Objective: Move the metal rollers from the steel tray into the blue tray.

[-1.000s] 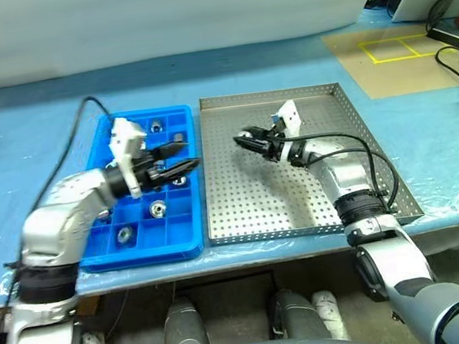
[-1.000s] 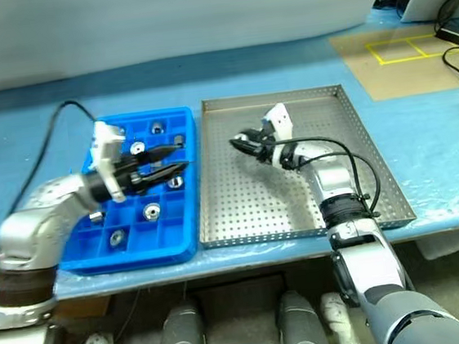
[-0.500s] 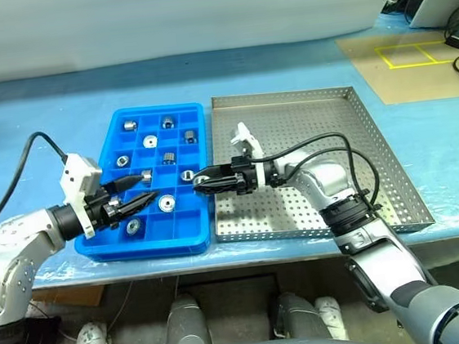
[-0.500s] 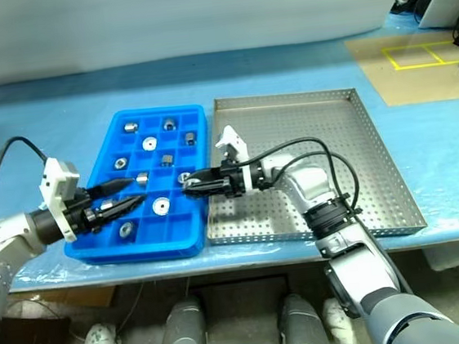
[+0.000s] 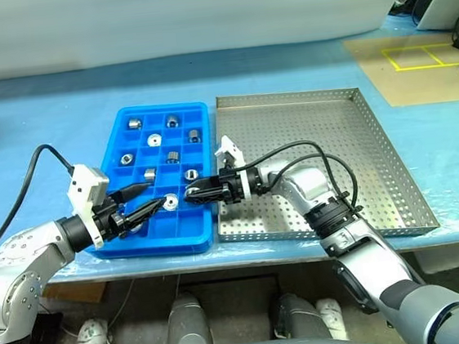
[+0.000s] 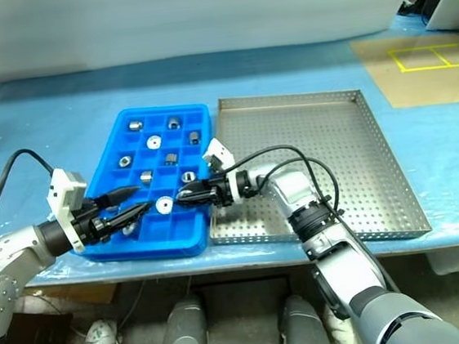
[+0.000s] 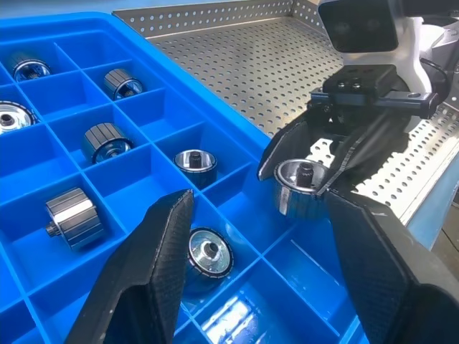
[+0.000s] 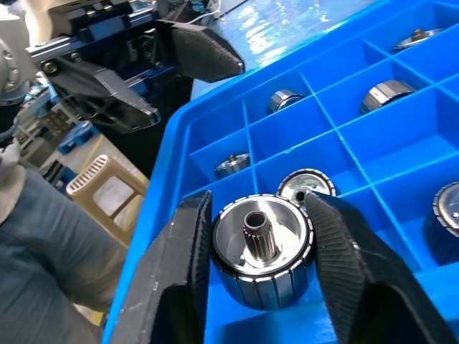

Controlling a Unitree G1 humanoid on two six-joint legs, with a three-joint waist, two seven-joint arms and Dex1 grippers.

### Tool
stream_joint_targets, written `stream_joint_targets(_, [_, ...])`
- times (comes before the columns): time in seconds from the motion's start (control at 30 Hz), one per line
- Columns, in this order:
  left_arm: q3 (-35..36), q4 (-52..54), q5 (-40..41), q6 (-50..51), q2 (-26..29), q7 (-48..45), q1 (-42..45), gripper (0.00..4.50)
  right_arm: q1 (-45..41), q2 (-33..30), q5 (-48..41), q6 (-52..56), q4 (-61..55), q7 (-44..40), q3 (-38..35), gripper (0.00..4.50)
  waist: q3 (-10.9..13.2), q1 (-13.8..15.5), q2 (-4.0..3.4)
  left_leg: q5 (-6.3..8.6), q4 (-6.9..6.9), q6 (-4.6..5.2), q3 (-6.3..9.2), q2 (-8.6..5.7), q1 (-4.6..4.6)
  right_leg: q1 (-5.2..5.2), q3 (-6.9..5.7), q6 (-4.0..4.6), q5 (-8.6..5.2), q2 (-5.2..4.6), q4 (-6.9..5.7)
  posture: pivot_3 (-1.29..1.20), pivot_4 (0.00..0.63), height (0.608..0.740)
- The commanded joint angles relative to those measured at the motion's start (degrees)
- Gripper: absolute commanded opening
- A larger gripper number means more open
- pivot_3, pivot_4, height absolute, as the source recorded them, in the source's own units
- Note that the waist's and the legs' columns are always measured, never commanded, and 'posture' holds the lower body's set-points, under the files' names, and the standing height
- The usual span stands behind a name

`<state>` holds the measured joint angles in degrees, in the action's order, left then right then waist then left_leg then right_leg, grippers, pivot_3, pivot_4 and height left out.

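Head views, trays: the blue tray (image 5: 142, 238) is lying just left of the steel tray (image 5: 394, 173), long sides together, on a blue-covered bench.
Head views, steel tray: its perforated floor is looking bare.
Head views, metal rollers: the metal rollers (image 5: 172, 121) are sitting one to a compartment, scattered through the blue grid.
Head views, right gripper: the right gripper (image 5: 189, 195) is reaching leftward across the shared rims and hanging over the blue tray's near right part.
Head views, left gripper: the left gripper (image 5: 146, 203) is pointing rightward over the blue tray's near left corner, its fingers standing apart with nothing between them.
Left wrist view, left fingers: the two black fingers (image 7: 159, 258) are spreading wide over the compartments, holding nothing.
Left wrist view, other gripper: the right gripper (image 7: 313, 172) is facing in with a held roller (image 7: 297, 183) pinched between its tips, above a compartment by the tray's edge.
Right wrist view, grip: the ribbed fingers (image 8: 185, 272) are pressing both sides of that roller (image 8: 262, 249) (hollow centre facing the camera), above the blue compartments.
Right wrist view, beyond: the left gripper (image 8: 147, 72) is gaping past the tray's rim.
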<state>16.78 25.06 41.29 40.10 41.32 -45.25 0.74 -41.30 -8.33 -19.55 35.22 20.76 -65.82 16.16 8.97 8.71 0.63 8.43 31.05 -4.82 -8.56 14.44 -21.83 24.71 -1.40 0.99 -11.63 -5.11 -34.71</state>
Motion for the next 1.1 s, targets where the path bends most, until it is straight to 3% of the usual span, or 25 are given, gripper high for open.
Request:
stream_joint_targets(0.03, [0.1, 0.0, 0.3, -0.8, 0.2, 0.1, 1.8, 3.08, 0.6, -0.4, -0.8, 0.2, -0.4, -2.1, 0.4, 3.26, 0.0, 0.0, 0.0, 0.0, 0.0, 0.0, 0.0, 0.0, 0.01, 0.0, 0.0, 0.0, 0.0, 0.0, -0.01, 0.27, 0.15, 0.74])
stream_joint_targets(0.13, [-0.2, -0.8, 0.1, -0.8, 0.3, -0.1, 2.9, 3.08, 0.7, -0.9, -2.0, 1.4, -0.8, -3.3, -0.4, 4.3, 0.0, 0.0, 0.0, 0.0, 0.01, 0.0, 0.0, 0.0, 0.08, -0.06, 0.01, 0.0, 0.0, 0.0, -0.04, 0.26, 0.15, 0.74])
stream_joint_targets(0.17, [-0.4, -1.1, 0.1, -0.8, 0.3, -0.2, 3.3, 3.08, 0.7, -1.2, -2.3, 1.9, -0.9, -3.8, -0.4, 4.46, 0.0, 0.0, 0.0, 0.0, 0.01, 0.01, 0.0, 0.0, 0.1, -0.08, 0.01, 0.0, 0.0, 0.0, -0.04, 0.26, 0.15, 0.74])
stream_joint_targets(0.27, [-1.1, -2.0, -0.3, -1.2, 0.3, -0.5, 4.2, 3.08, 0.8, -1.8, -2.5, 2.0, -0.7, -4.4, -0.3, 4.46, 0.0, 0.0, 0.01, 0.0, 0.02, 0.01, 0.0, -0.01, 0.13, -0.13, 0.01, 0.0, 0.0, 0.0, -0.05, 0.25, 0.15, 0.74])
stream_joint_targets(0.5, [-1.6, -4.1, -0.8, -1.8, 0.0, -0.4, 6.1, 3.08, -1.6, -1.6, 0.8, -4.4, 3.2, 3.2, -3.1, 4.46, 0.0, 0.0, 0.01, -0.04, 0.04, -0.07, 0.0, -0.01, 0.16, -0.15, 0.01, 0.0, 0.0, -0.01, -0.07, 0.23, 0.15, 0.74])
stream_joint_targets(0.7, [-2.4, -4.7, -0.9, -1.9, -0.3, -0.3, 8.6, 3.08, -3.7, -4.9, -1.6, -4.2, -0.1, 2.2, -7.2, 4.46, 0.0, 0.0, 0.01, -0.05, 0.06, -0.07, 0.01, -0.02, 0.17, -0.22, 0.0, 0.0, 0.0, -0.01, -0.04, 0.22, 0.15, 0.74])
stream_joint_targets(0.83, [-7.2, -7.9, -4.9, -5.3, -5.1, 2.4, 12.8, 3.08, -1.8, -9.1, 1.7, -11.4, -1.0, 8.4, -11.3, 4.46, 0.0, 0.2, 0.01, -0.06, 0.07, -0.09, 0.01, -0.09, 0.14, -0.22, 0.0, 0.0, 0.01, -0.02, -0.04, 0.2, 0.15, 0.74])
stream_joint_targets(1.1, [-14.7, -20.2, -14.0, -12.4, -16.6, 7.8, 20.3, 3.08, 7.7, -7.0, 4.8, -17.4, -4.9, 29.3, -19.6, 4.46, -0.1, -0.4, 0.08, -0.07, 0.12, -0.1, 0.0, -0.1, 0.15, -0.22, 0.07, -0.01, 0.01, 0.0, -0.04, 0.12, 0.15, 0.74])
